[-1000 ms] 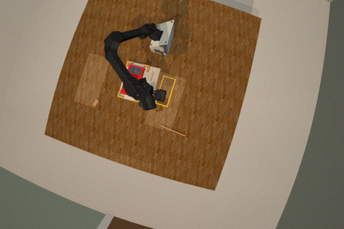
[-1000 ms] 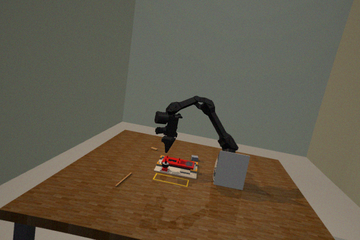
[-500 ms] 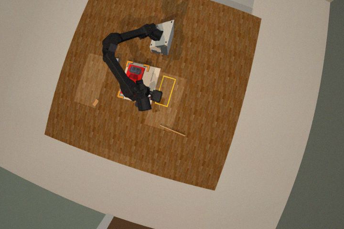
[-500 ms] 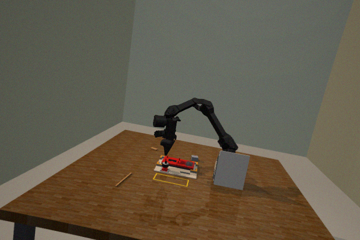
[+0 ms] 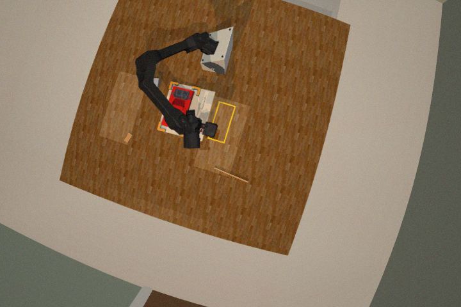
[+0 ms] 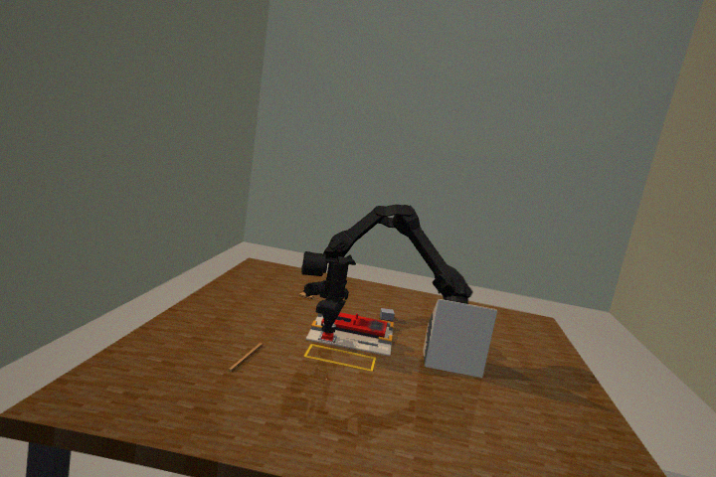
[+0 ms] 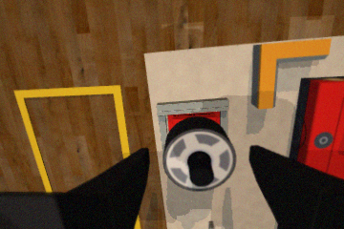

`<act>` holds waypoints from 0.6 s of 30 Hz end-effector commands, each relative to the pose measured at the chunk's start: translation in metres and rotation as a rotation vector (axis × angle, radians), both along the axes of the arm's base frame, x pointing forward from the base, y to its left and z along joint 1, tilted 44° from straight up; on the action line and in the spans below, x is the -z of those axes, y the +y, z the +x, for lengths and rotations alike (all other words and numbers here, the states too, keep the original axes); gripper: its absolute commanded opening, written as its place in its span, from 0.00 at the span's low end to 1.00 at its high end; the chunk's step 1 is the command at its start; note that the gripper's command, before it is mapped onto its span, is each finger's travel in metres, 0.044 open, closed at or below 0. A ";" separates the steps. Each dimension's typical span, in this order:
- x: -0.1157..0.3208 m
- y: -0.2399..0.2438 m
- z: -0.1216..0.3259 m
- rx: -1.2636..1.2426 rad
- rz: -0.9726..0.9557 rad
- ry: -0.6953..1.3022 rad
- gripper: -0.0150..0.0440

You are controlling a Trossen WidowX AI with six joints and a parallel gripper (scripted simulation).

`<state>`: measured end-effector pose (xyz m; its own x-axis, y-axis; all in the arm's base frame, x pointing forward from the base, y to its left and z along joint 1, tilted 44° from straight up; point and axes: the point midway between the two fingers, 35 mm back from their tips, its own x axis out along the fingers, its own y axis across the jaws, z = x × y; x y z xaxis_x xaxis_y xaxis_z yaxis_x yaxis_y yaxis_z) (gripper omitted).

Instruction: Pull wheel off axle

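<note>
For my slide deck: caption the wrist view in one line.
Open gripper straddles the wheel on its upright axle, fingers clear, yellow marked area beside the board.

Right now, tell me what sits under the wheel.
Under the wheel shows a red block in a grey frame on the beige board. The axle's lower part is hidden by the wheel.
</note>
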<state>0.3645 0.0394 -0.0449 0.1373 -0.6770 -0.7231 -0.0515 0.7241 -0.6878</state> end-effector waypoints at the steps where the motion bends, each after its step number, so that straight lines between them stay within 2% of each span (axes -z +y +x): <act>1: 0.000 0.000 0.000 0.001 0.000 0.000 0.67; 3: 0.000 0.000 0.000 0.001 0.000 0.000 0.58; 11: 0.000 0.000 0.000 0.001 0.000 0.000 0.49; 16: -0.001 0.001 0.000 0.001 0.000 0.000 0.27; 18: -0.001 0.001 0.000 0.001 0.000 0.000 0.25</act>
